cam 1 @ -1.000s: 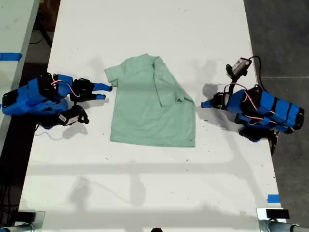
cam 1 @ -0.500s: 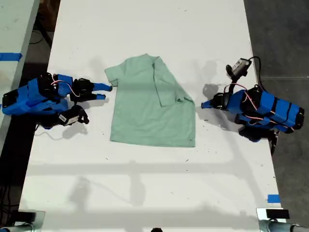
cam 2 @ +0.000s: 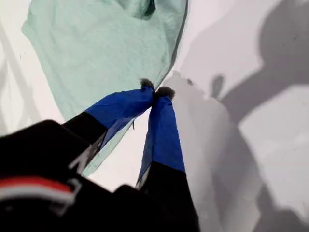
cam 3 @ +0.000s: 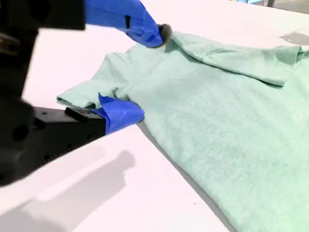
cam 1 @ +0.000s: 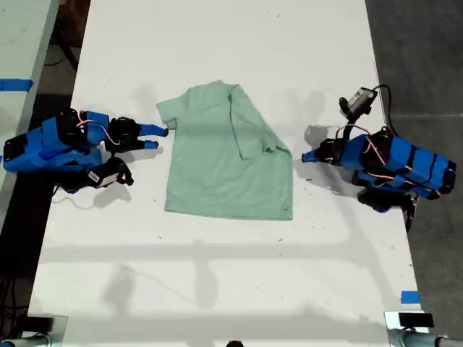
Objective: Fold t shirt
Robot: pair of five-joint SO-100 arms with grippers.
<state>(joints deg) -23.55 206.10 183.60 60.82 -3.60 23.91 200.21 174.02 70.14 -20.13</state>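
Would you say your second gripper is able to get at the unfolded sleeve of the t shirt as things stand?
Probably yes. My second gripper is open, its jaws either side of the sleeve of the t shirt, and nothing lies between them.

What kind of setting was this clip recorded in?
Probably a robotics lab or workshop bench, not a home: a bare white table with blue tape marks, two blue arms at its sides, a dark floor, and only a t shirt laid out.
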